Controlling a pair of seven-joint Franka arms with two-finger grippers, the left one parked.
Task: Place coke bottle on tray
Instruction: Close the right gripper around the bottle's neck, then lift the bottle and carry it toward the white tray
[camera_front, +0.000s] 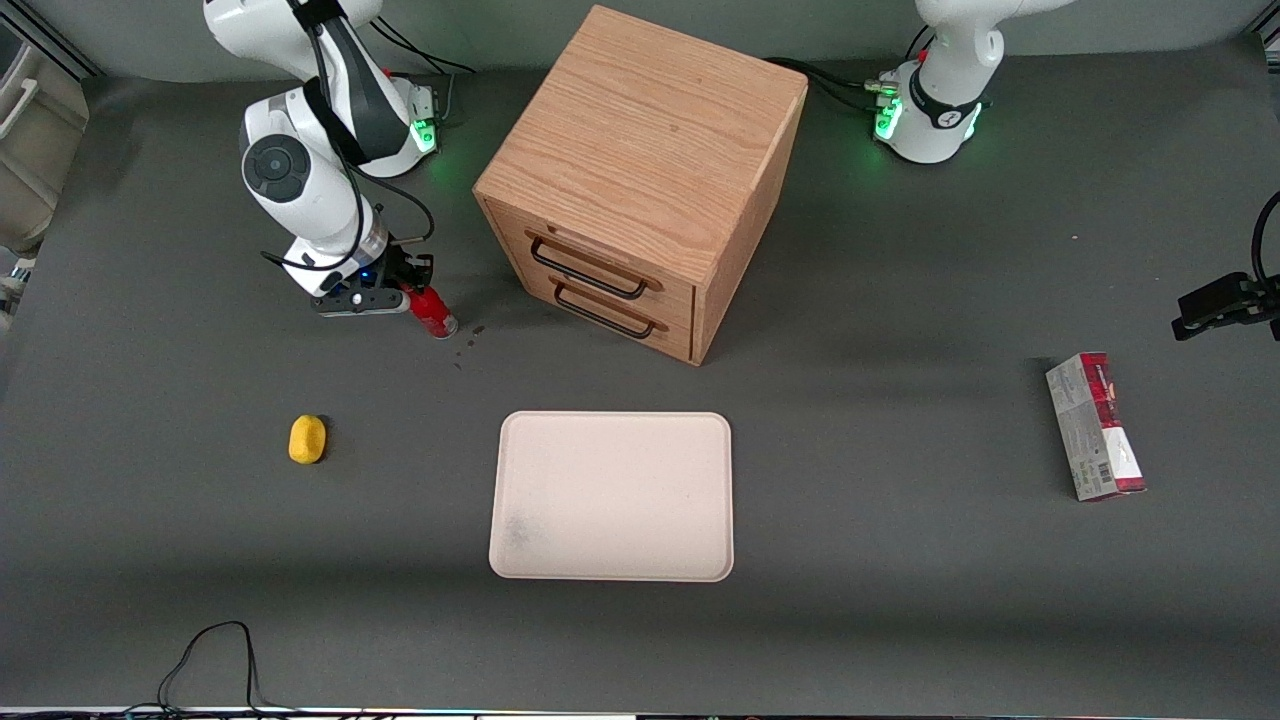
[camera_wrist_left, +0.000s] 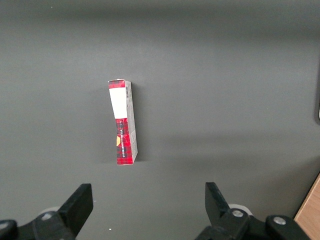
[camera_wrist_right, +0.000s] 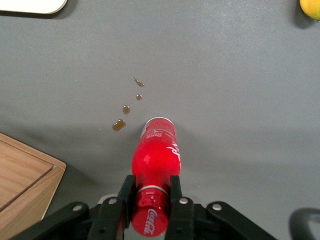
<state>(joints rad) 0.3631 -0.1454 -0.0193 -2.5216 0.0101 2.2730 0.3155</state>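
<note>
Fingers (camera_wrist_right: 176, 197) of the gripper (camera_front: 412, 290) clamp the neck of the coke bottle (camera_front: 432, 311), which stands upright beside the wooden drawer cabinet (camera_front: 640, 180), near small brown drops (camera_wrist_right: 119, 125) on the table (camera_front: 900, 560), well apart from the tray (camera_front: 612, 496).

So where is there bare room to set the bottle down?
The tray is bare all over. The end effector grips the coke bottle beside brown drips, near the wooden drawer cabinet: tight there.
</note>
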